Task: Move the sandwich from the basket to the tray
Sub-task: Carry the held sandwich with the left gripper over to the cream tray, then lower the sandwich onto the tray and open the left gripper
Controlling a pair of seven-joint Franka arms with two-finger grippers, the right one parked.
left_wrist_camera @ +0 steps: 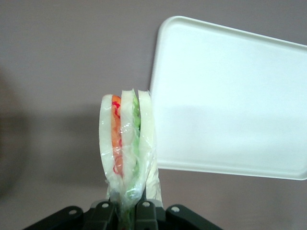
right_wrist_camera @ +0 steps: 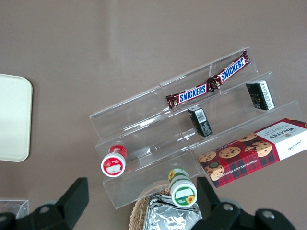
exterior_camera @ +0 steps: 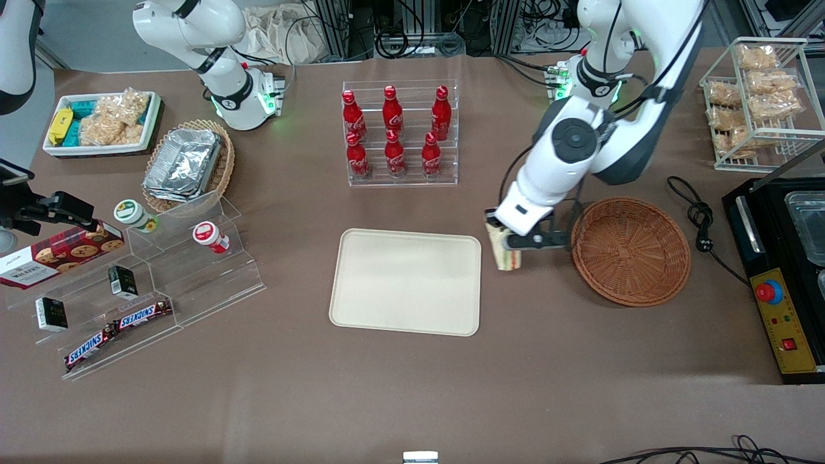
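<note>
Left wrist view shows my gripper (left_wrist_camera: pixel 128 211) clenched on the wrapped triangular pale-bread sandwich (left_wrist_camera: pixel 127 148), held upright beside the cream rectangular tray (left_wrist_camera: pixel 230 96) ahead of the jaws, ready to set down.

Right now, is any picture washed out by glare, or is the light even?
Left wrist view: the tray is washed to flat white, while the sandwich shut in the gripper is sharp. Front view: even light, soft shadow beneath the basket.

We see the gripper (exterior_camera: pixel 509 248) pinching a glossy clear-wrapped sandwich (exterior_camera: pixel 504 252) between a matt cream plastic tray (exterior_camera: pixel 406 281) and a rough reddish-brown wicker basket (exterior_camera: pixel 630 251).
</note>
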